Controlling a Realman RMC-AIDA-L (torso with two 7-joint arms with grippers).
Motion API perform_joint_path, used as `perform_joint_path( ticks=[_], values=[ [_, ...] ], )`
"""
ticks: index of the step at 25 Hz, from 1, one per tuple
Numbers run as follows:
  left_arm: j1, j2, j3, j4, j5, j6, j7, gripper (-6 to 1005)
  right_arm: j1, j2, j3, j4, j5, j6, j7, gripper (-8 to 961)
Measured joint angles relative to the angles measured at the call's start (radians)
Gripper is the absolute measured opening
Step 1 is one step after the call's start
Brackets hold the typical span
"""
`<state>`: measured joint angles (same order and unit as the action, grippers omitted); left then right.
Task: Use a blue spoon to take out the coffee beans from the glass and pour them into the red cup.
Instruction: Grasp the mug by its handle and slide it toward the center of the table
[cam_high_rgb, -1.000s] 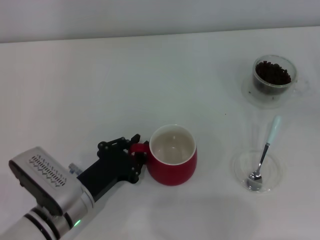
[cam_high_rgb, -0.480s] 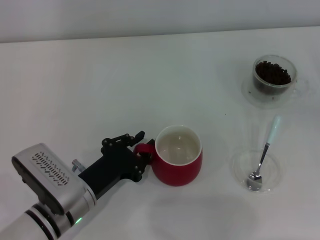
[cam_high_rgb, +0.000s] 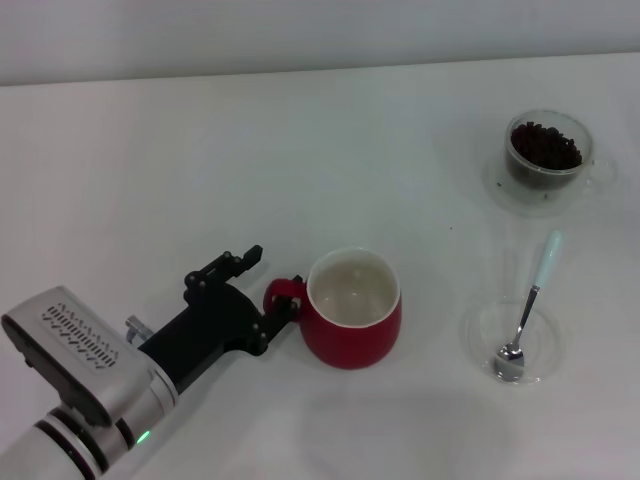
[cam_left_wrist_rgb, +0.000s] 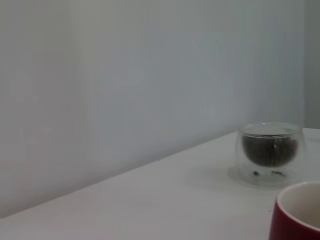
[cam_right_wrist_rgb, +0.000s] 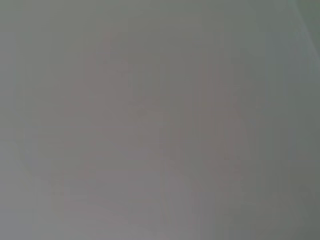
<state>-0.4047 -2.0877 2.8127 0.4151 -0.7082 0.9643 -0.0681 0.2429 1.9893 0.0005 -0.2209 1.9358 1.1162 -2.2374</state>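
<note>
Left end effector (cam_high_rgb: 262, 282) has spread open, one finger seemingly still through the red cup (cam_high_rgb: 352, 308) handle.

Red cup (cam_high_rgb: 352, 310) glossy ceramic; glass (cam_high_rgb: 546, 152) clear; blue spoon (cam_high_rgb: 527, 308) shiny metal bowl.

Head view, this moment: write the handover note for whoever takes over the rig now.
Left hand: open, one finger still through the red cup's handle, not gripping it.
Right hand: not in view.
Blue spoon: untouched, bowl in the clear dish.
Coffee beans: all in the glass, far right.
Done: nothing scooped; cup holds no beans.
Left: pick up spoon, scoop beans, pour into cup.
</note>
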Motion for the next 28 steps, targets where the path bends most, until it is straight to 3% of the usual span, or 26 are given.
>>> perform_joint_path(
  ticks=[6, 28],
  values=[
    [0.002, 0.000, -0.010, -0.003, 0.000, 0.004, 0.002, 579, 0.001, 0.000, 0.000, 0.000, 0.000, -0.001, -0.006, 858],
    [0.030, 0.000, -0.002, -0.010, 0.011, 0.057, 0.014, 579, -0.002, 0.006, 0.000, 0.000, 0.000, -0.006, -0.018, 857]
  ],
)
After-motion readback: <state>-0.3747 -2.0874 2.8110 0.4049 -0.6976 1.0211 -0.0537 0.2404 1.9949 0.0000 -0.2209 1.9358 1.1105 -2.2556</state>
